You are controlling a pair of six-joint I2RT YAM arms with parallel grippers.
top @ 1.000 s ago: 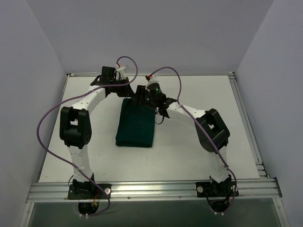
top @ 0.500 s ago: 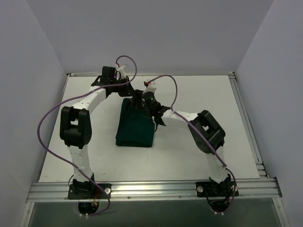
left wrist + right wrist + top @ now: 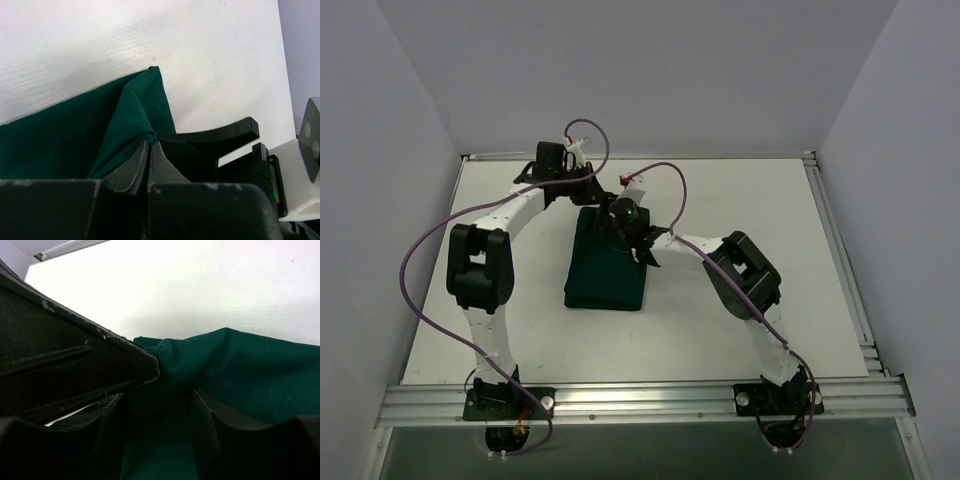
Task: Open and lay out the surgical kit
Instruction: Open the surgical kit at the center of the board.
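Opening barely started, by my read; the dark green cloth wrap [image 3: 605, 270] lies as a folded rectangular bundle mid-way across the white surface [image 3: 770, 200], between the two arms; near and side edges look flat and closed in the top view.

No steel tray or silver instruments visible anywhere; presumably inside the bundle, can't confirm.

The left gripper [image 3: 148, 146] is pressed together on a raised fold at the wrap's far edge; its wrist view shows the cloth tented up into the tips, with the corner lifted off the surface.

The right gripper [image 3: 156, 395] sits just beside it at the same far edge; fingers spread, straddling a ridge of cloth; cloth fills the gap, but I can't tell whether the pads bite, so I'd call it spread, not a grip.

Done so far: one far fold pinched and lifted slightly; nothing unfolded, nothing laid out.

Left, as I judge it: get a second hold on that fold; peel back each flap; flatten the cloth; expose whatever is inside; set the contents out apart.
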